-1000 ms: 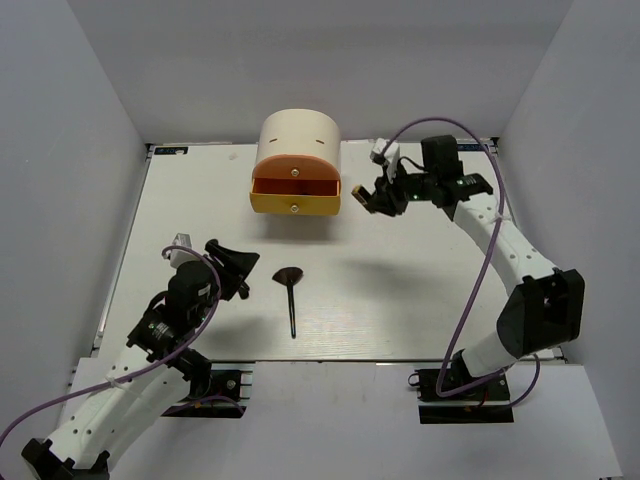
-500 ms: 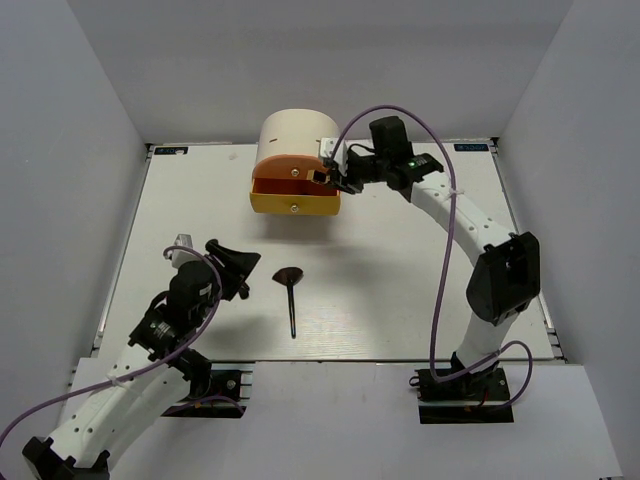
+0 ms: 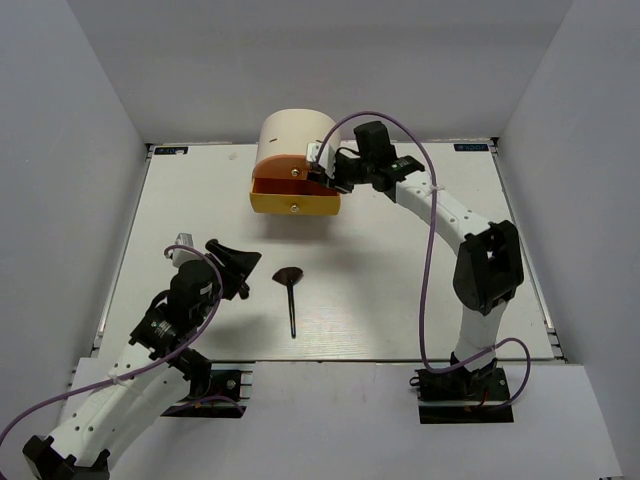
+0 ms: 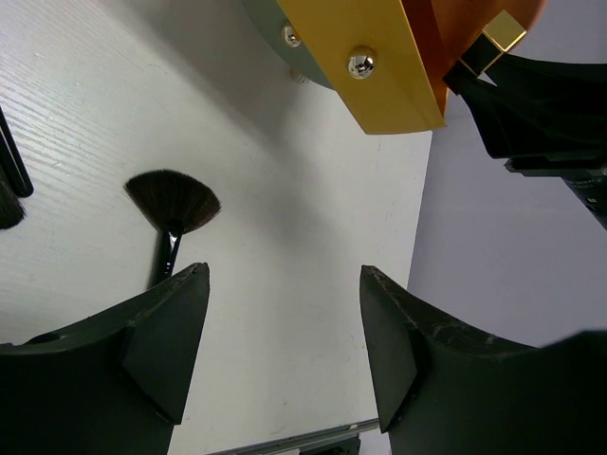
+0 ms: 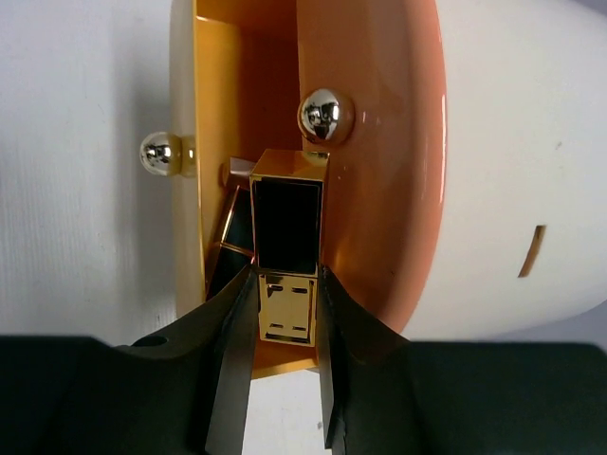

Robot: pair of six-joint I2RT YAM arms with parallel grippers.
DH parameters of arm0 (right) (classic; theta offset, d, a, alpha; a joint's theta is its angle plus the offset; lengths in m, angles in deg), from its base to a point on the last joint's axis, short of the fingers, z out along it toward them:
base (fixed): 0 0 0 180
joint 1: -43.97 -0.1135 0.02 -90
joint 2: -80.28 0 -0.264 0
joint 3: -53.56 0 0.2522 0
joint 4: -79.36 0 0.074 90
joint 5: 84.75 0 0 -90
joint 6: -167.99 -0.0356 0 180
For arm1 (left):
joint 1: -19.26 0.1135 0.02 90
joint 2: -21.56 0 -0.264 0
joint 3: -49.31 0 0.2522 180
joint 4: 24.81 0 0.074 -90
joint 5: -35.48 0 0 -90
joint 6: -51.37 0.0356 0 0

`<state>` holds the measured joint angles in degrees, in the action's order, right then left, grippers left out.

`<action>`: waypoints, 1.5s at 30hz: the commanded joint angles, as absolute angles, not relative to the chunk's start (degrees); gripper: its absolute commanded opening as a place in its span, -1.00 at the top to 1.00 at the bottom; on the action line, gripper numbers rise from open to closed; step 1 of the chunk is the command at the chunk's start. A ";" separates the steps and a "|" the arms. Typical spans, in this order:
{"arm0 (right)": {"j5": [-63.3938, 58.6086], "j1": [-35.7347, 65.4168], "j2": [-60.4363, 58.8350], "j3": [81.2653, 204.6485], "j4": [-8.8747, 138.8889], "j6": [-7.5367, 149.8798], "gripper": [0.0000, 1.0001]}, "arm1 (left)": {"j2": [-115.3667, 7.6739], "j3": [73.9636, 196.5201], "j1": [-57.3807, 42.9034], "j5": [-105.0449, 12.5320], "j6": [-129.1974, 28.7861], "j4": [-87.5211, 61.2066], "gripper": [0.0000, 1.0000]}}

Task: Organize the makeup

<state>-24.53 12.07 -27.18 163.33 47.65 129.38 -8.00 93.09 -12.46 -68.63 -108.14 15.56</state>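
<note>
My right gripper (image 5: 285, 379) is shut on a black-and-gold lipstick (image 5: 287, 248) and holds it over the open yellow drawer (image 5: 220, 123) of the round cream box (image 3: 297, 140). Another black-and-gold lipstick (image 5: 228, 248) and a rose-gold tube end (image 5: 233, 172) lie inside that drawer. In the top view the right gripper (image 3: 322, 177) sits at the drawer's right end. The black fan brush (image 3: 290, 297) lies on the table middle, also in the left wrist view (image 4: 172, 204). My left gripper (image 4: 285, 355) is open and empty, left of the brush (image 3: 238, 268).
The orange drawer (image 5: 379, 161) above the yellow one is closed, with a chrome knob (image 5: 325, 115). The white table (image 3: 400, 290) is bounded by grey walls on three sides. A thin black object (image 4: 11, 161) shows at the left wrist view's left edge.
My right arm swung left from the table's back right to the cream box, bringing the lipstick over the open yellow drawer. The left arm and fan brush have not moved.
</note>
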 commanded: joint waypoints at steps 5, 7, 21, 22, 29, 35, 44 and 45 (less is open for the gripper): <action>-23.66 11.89 -26.87 165.94 49.60 126.85 -0.08 | -7.97 93.13 -12.64 -68.67 -108.32 15.40 -0.48; -24.02 11.89 -26.16 165.32 50.13 126.24 -0.09 | -7.88 92.96 -12.64 -68.76 -108.32 15.14 -0.48; -44.06 11.36 -23.77 167.15 32.43 138.97 1.00 | -8.50 92.78 -12.64 -68.49 -108.32 14.43 -0.48; -43.97 10.84 -25.70 168.21 30.47 140.03 1.00 | -8.50 92.87 -12.64 -68.49 -108.32 14.52 -0.48; -33.61 7.06 -30.90 171.04 30.88 138.55 1.00 | -7.88 92.78 -12.64 -68.40 -108.41 14.96 -0.48; -21.40 4.42 -32.04 167.09 40.61 133.37 1.00 | -7.71 92.78 -12.64 -68.76 -108.59 15.05 -0.48; -4.52 2.48 -33.01 163.65 56.02 126.24 1.00 | -7.88 92.43 -12.64 -68.67 -108.67 14.61 -0.49; -3.38 2.14 -33.62 164.00 57.24 126.15 1.00 | -7.97 92.34 -12.64 -68.49 -108.59 14.61 -0.48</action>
